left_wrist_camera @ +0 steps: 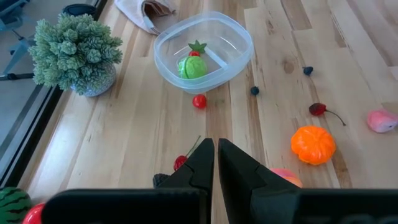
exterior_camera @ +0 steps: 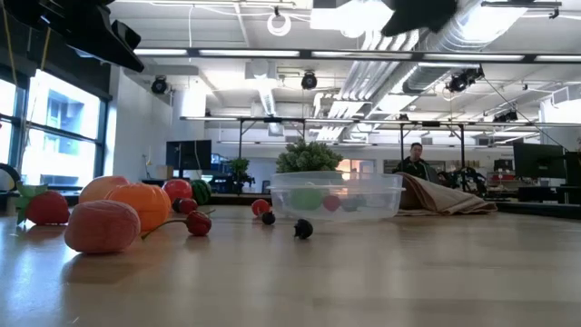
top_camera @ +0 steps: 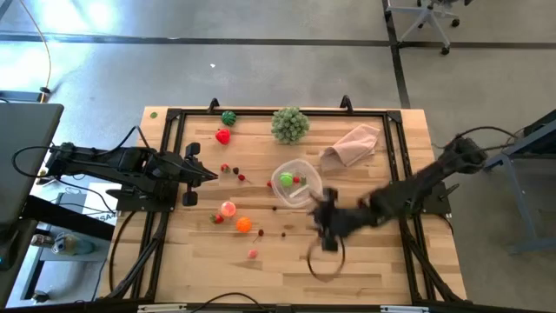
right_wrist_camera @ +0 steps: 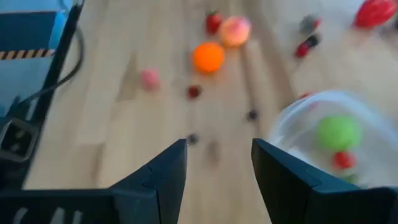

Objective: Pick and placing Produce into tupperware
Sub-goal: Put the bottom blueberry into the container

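Above table [top_camera: 365,269], right gripper [right_wrist_camera: 219,163] (empty) agape

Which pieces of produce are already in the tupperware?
The bright green fruit and a small red one beside it sit inside the tupperware. The orange and the other pieces lie loose on the table.

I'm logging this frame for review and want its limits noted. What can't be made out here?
- High view: the right gripper is smeared by motion.
- Right wrist view: the container is blurred and cut off by the picture's edge.
- Low view: the items inside the container are hazy behind its wall.
- High view: the dark berries are too small to identify.
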`<action>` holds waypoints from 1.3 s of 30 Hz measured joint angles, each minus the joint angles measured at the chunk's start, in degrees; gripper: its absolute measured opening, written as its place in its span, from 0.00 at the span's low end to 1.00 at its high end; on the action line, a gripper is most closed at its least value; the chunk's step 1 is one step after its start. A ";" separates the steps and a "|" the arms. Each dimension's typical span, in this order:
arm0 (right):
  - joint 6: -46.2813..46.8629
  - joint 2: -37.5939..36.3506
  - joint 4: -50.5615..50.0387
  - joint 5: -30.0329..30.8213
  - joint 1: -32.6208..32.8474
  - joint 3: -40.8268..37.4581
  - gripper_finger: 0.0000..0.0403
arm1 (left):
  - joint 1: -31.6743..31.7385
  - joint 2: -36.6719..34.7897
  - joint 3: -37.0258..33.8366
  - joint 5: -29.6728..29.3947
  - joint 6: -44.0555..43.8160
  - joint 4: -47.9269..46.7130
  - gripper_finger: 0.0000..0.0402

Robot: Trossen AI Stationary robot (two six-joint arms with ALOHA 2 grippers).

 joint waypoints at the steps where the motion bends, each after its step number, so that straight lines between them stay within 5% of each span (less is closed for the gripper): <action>1: 2.54 1.42 -0.33 1.75 2.44 -0.02 0.43 | 0.01 0.00 0.00 0.01 0.00 -0.01 0.04; 8: 16.97 18.15 2.97 15.59 12.16 -0.13 0.43 | 0.01 0.00 0.00 0.01 0.01 0.00 0.04; 17: 10.46 34.89 25.09 28.42 11.38 -0.15 0.43 | 0.01 -0.02 0.00 0.00 0.01 0.01 0.04; 28: 11.47 39.31 35.80 25.47 7.78 -0.82 0.43 | 0.01 -0.02 0.00 0.00 0.01 0.00 0.04; 39: 7.51 39.18 72.54 19.43 5.77 -18.09 0.40 | 0.00 -0.01 0.00 0.02 0.01 0.01 0.04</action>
